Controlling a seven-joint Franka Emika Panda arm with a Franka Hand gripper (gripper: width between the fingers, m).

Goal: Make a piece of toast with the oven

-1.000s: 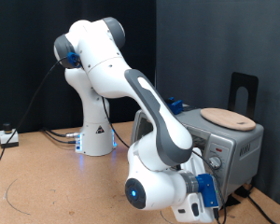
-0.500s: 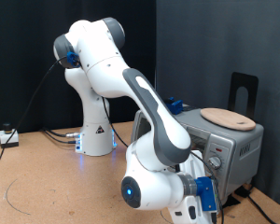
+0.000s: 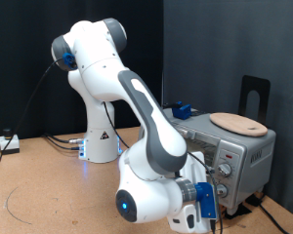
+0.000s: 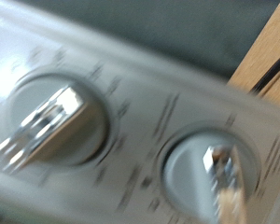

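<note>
The oven [image 3: 246,154] is a silver-grey box at the exterior view's right, with knobs [image 3: 226,168] down its front right side. My gripper [image 3: 203,207] hangs low in front of the oven's knob panel; its fingers are hidden behind the hand. The wrist view is blurred and close on two round grey knobs [image 4: 56,126] [image 4: 210,175] with shiny metal grips; no fingers show there. The piece of toast is out of view. The oven door is partly hidden behind my arm.
A round flat light-wood board [image 3: 239,123] lies on top of the oven. A black stand [image 3: 256,94] rises behind it and a blue object [image 3: 183,109] sits on top of the oven. Cables and a small box [image 3: 8,143] lie on the wooden table at the left.
My arm's lower end and hand have moved slightly towards the exterior view's left. The oven and board have not moved.
</note>
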